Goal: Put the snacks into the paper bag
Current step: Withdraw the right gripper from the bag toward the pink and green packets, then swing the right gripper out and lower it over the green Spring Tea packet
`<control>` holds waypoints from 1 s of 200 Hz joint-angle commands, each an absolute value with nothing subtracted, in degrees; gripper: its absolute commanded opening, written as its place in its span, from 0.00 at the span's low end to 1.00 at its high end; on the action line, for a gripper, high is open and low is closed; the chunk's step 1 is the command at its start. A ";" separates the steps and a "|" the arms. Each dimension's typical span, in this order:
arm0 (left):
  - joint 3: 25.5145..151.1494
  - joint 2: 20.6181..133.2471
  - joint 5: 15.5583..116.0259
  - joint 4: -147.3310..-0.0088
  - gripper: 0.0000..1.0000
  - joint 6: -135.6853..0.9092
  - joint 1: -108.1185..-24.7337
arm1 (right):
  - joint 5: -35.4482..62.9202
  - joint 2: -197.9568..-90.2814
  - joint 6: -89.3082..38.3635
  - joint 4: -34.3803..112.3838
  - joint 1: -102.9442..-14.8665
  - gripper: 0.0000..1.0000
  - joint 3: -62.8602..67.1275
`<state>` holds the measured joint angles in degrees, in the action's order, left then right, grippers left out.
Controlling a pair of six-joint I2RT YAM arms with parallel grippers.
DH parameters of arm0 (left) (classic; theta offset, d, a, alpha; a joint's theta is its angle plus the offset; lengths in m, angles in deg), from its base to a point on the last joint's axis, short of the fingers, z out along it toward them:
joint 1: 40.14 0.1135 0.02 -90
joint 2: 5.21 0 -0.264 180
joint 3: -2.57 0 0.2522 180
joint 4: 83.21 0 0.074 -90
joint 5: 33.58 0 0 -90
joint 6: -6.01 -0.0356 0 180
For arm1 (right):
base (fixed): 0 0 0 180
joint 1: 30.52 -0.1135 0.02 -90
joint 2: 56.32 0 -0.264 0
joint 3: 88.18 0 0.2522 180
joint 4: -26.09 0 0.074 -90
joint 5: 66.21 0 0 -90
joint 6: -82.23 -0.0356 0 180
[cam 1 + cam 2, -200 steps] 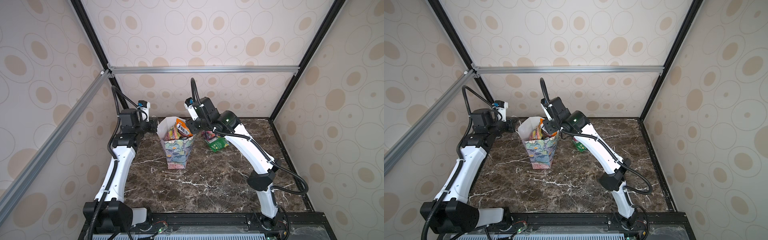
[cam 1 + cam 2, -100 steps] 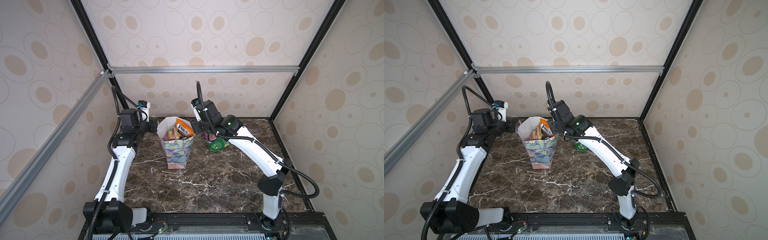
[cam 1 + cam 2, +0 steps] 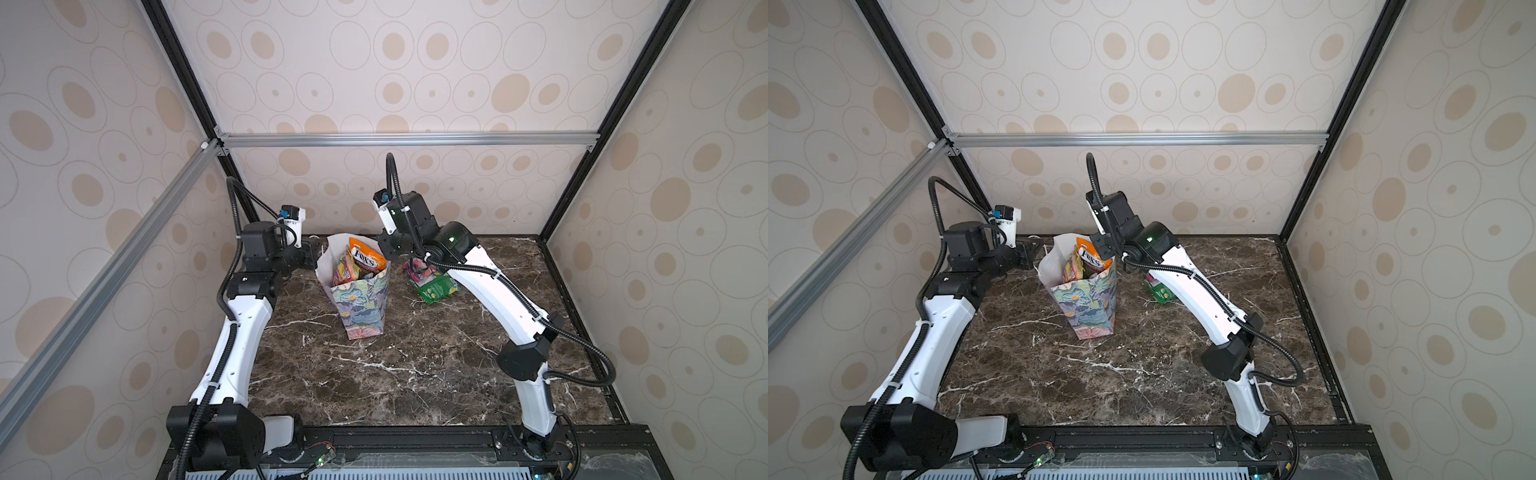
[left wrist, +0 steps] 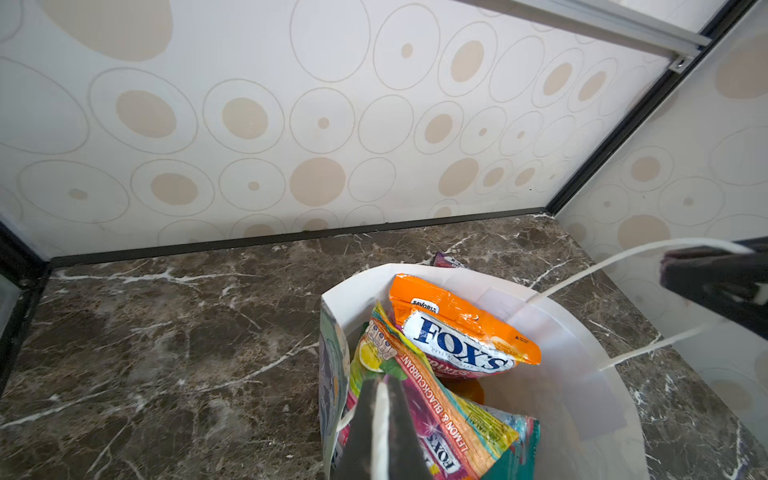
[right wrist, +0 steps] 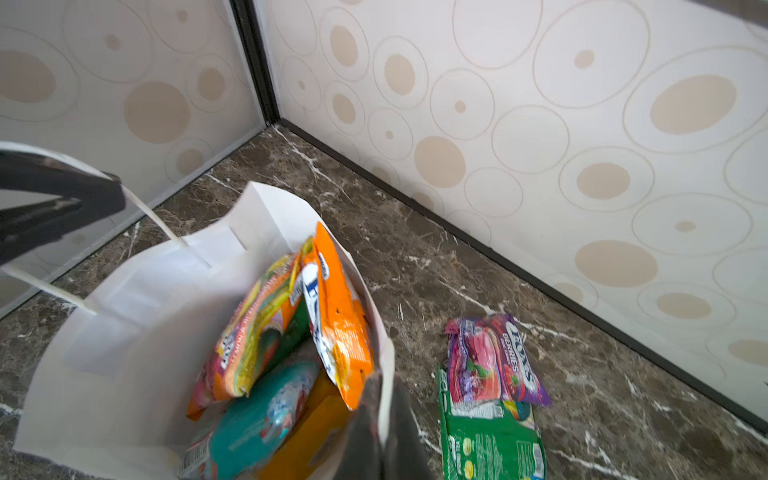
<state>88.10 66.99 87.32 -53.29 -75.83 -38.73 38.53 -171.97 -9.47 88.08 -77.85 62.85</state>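
two hands are on the paper bag [image 3: 361, 307], none on a packet. the left hand [image 4: 380, 392] is pinched together on the left cord handle [image 5: 156, 219], and the right hand [image 5: 383, 390] is clamped the same way on the right cord handle [image 4: 590, 271]; in each wrist view a thin white strip runs through the closed grip. both cords are drawn outward from the rim, which i read as the reason for the hold: pulling opposite walls apart spreads the mouth wide and steadies the light bag, which stands upright on the bench [image 3: 415, 374] between the two arms in both top views. inside, against the plain white lining, an orange packet [image 4: 461, 332] leans with its top above the rim, a yellow-and-pink packet [image 4: 419, 386] stands beside it, and a teal packet [image 5: 257, 411] lies lower down. just beside the bag on the right arm's side, a pink-purple packet [image 5: 490, 361] lies partly on a green packet [image 5: 490, 444] on the bench. the task looks mostly done but not finished: with these two snacks outside, one hand would have to let go of its cord to fetch them, and the bag may slump then.
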 commanded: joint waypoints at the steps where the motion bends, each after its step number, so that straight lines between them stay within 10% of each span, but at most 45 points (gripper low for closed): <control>1: 87.83 61.86 87.02 -62.24 0.00 -75.15 -38.99 | 37.81 -162.22 -7.24 75.54 -77.45 0.00 54.85; 48: 92.32 67.01 85.46 -56.07 0.00 -75.95 -39.16 | 39.52 -161.18 -8.25 78.61 -76.05 0.00 49.05; 65: 92.01 66.67 85.49 -56.33 0.00 -75.91 -39.41 | 38.89 -160.00 -8.23 79.32 -76.04 0.30 48.90; 200: 91.83 65.52 83.73 -56.00 0.00 -76.13 -39.49 | 38.85 -128.74 -22.58 66.92 -65.21 0.57 10.64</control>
